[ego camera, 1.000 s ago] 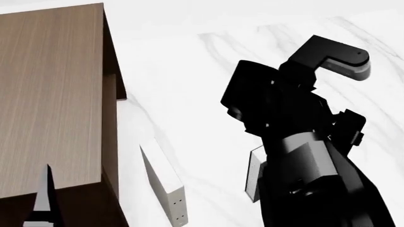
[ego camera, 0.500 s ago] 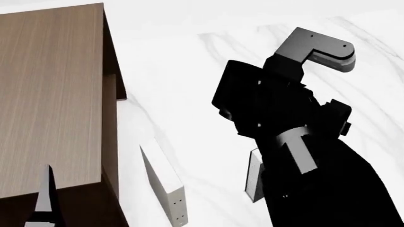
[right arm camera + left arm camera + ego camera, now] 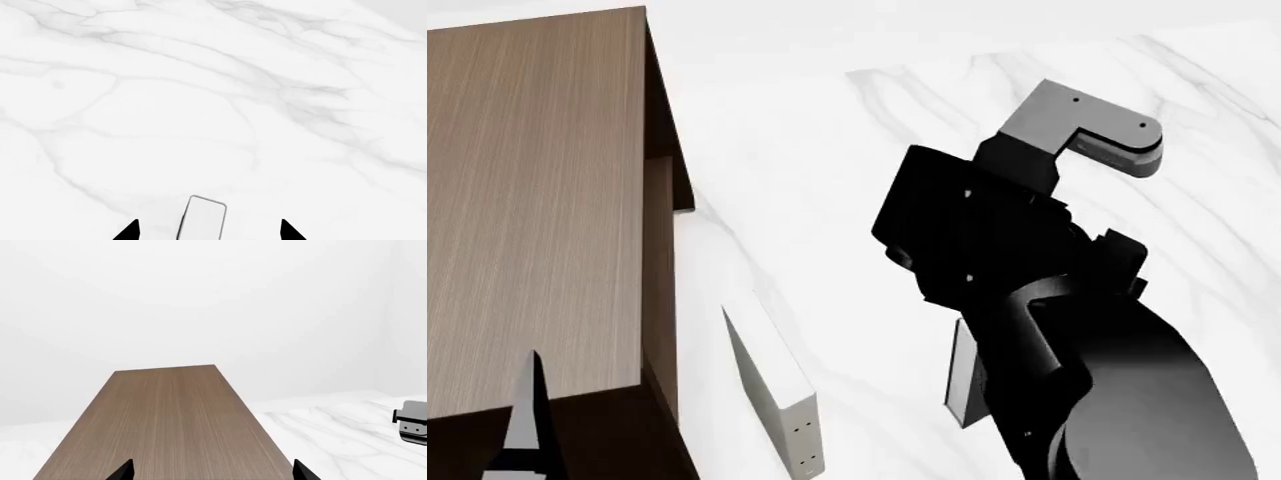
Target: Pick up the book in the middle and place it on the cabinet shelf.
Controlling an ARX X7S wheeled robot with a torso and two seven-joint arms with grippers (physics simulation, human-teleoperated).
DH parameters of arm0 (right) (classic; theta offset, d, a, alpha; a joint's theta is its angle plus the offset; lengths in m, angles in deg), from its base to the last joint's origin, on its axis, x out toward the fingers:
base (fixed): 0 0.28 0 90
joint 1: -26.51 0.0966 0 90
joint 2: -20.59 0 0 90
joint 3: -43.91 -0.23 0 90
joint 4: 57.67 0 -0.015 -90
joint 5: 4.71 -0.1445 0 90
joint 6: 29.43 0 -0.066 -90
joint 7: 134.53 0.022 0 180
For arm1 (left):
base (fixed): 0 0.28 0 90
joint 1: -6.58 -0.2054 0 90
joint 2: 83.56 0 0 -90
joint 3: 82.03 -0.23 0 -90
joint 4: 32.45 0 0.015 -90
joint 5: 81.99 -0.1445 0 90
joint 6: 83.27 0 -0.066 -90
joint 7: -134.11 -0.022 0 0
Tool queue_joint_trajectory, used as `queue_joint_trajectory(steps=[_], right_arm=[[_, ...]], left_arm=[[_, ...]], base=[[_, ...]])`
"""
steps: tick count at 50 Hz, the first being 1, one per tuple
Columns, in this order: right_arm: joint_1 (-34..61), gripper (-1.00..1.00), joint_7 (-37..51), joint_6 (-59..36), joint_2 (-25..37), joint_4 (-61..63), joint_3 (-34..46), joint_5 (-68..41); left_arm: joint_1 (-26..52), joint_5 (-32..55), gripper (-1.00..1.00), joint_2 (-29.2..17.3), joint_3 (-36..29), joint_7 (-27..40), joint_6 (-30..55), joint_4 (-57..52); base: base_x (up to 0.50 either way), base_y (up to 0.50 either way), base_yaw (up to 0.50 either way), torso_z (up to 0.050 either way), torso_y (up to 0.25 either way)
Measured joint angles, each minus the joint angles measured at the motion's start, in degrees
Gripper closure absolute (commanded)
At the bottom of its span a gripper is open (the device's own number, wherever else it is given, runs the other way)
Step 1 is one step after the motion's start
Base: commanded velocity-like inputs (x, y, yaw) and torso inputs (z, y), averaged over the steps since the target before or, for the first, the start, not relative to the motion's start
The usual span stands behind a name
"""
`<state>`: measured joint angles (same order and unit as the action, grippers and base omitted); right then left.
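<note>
Glossy black right arm (image 3: 1054,300), grey bracket (image 3: 1081,125)

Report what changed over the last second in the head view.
The right arm swung toward the view's left and rotated, its grey elbow bracket shifting left with it. Nothing was grasped or released. The cabinet shelf, the off-white book beside it and the left gripper stayed put.
</note>
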<state>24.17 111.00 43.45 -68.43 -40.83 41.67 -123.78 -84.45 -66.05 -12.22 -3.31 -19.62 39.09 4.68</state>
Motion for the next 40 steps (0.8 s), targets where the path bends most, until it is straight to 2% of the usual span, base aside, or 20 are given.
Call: queue_joint_trajectory(steps=[22,40], right_arm=[[-0.4,-1.00,-1.4,2.0,0.0,-0.5,6.5,-11.7],[-0.9,-1.00,-6.0,2.7,0.0,-1.2,10.6,-18.3]], left_arm=[[-0.1,0.7,-1.00,-0.5,-0.3,0.6,-0.8,0.5],[0.0,1.4,-1.00,-1.0,-0.3,1.2,-1.2,0.7]], base=[[0.00,0.00,0.00,0.000,0.000],[0.00,0.00,0.00,0.000,0.000]])
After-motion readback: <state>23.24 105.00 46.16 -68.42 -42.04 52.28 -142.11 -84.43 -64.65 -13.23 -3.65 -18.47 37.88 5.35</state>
